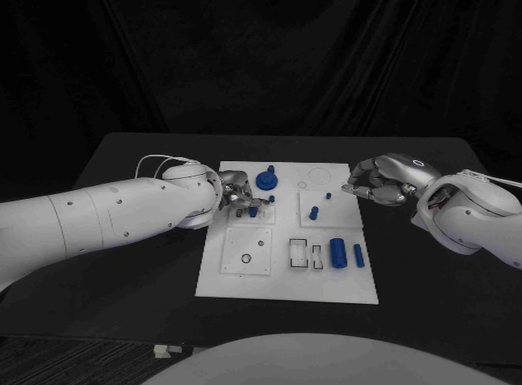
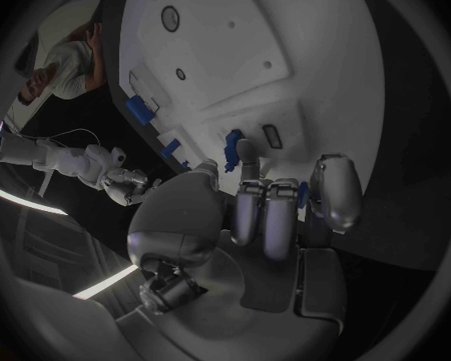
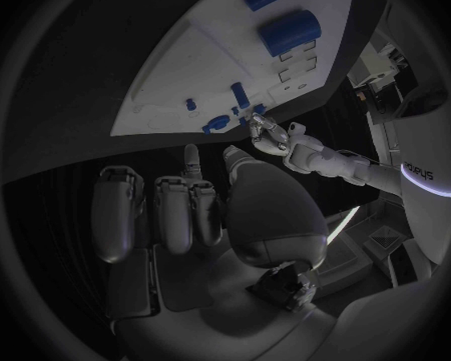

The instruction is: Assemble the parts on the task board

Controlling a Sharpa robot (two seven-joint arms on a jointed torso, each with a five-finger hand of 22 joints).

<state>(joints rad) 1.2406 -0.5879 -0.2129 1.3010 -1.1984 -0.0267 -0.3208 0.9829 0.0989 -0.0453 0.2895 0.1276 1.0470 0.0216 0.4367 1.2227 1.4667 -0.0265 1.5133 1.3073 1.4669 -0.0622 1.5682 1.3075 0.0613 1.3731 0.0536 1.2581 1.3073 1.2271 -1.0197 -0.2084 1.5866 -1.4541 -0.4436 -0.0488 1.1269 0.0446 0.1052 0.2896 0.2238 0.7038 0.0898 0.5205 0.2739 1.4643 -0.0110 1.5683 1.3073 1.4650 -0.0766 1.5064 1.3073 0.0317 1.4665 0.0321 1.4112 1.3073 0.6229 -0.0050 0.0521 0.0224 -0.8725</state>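
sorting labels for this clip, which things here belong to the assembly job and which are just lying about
Belong to the job:
- task board
- blue parts on it, such as the two cylinders and the round part
- left hand, fingers at a small blue part
- right hand, over the board's edge, holding nothing

Just there:
- black table
- white cable on the left arm

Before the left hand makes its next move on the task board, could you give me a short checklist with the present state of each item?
1. Left hand over the task board: ok.
2. Left hand holding a small blue part: cannot tell; its fingers are around it, but the grip is hidden.
3. Right hand off the board: ok, at its far right edge, fingers curled, nothing in them.
4. Two blue cylinders lying undisturbed: ok.
5. Blue peg clear of both hands: ok.
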